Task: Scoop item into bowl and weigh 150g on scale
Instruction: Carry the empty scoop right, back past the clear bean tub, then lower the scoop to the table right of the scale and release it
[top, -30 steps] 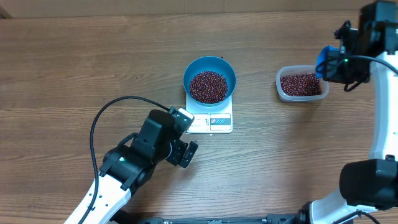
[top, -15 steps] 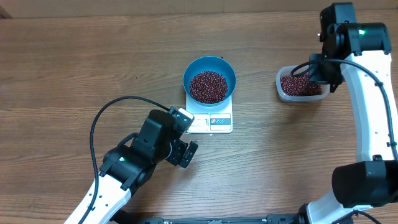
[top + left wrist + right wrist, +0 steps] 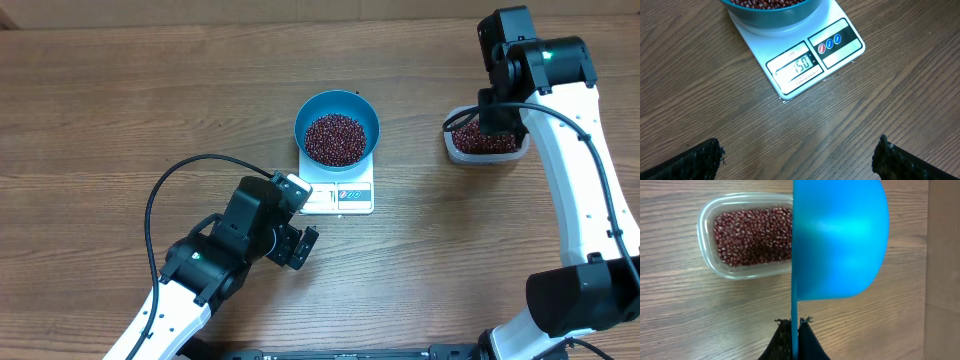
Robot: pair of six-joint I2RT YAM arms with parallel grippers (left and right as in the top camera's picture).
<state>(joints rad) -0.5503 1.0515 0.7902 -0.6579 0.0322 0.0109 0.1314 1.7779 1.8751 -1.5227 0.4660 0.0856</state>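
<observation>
1. Evidently the weighing is close to done. The display on the scale appears to read 150, though the digits are small and slanted in the left wrist view. The figure should be confirmed before any more is added.
2. The bowl sits on the scale, holding a loose heap of beans. It should be left untouched, since any nudge to bowl or platform would upset the reading.
3. The scoop is pinched by its handle in the right gripper, whose jaws are closed tight on it. It is held above the clear tub, over one end of it, and is turned on its side so that only its outer back is seen. Whether any beans are left inside cannot be told.
4. Any leftover is best tipped into the tub, not onto the table. The scoop's mouth should first be brought squarely over the tub's contents and kept low, so that nothing bounces out.
5. The scoop can then be laid down well apart from the scale, with the right arm kept away from the bowl.
6. The left gripper stands wide open and empty, near the scale's front edge. It should be kept clear of the platform.
</observation>
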